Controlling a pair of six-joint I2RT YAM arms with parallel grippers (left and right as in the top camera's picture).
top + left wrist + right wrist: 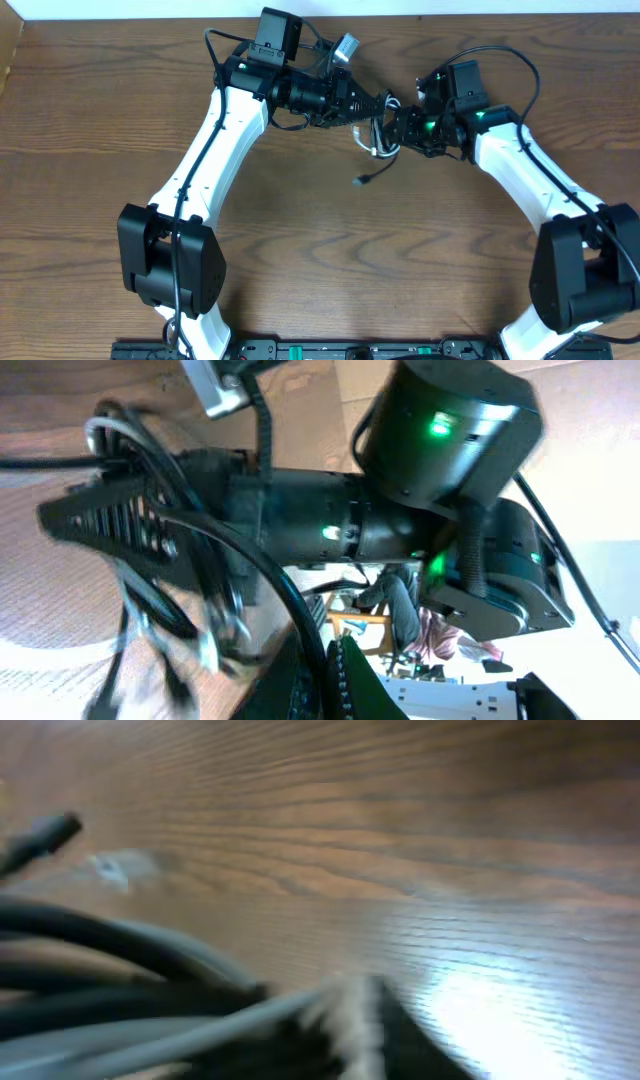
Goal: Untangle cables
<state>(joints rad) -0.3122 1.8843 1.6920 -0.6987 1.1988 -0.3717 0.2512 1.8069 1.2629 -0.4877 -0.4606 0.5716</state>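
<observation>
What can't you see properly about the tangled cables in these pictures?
Overhead: the cables are too small, and both arms' jaws crowd over them, so which one crosses which is hidden.
Left wrist: the cables blur at the left; the right arm fills the rest.
Right wrist: all blurred; the cables run off the left edge, and only one plug is recognisable.
No view shows whether the right jaws grip anything.

Robotics lab or research workroom. A white-and-black left arm point(215, 150) and a matching right arm point(530, 170) stand at the near edge of a wood-grain table point(330, 260). Green status lights glow on the right arm. Beyond the table, the left wrist view shows a bright room with a seated person point(400, 605) and a wooden chair frame point(350, 628).
</observation>
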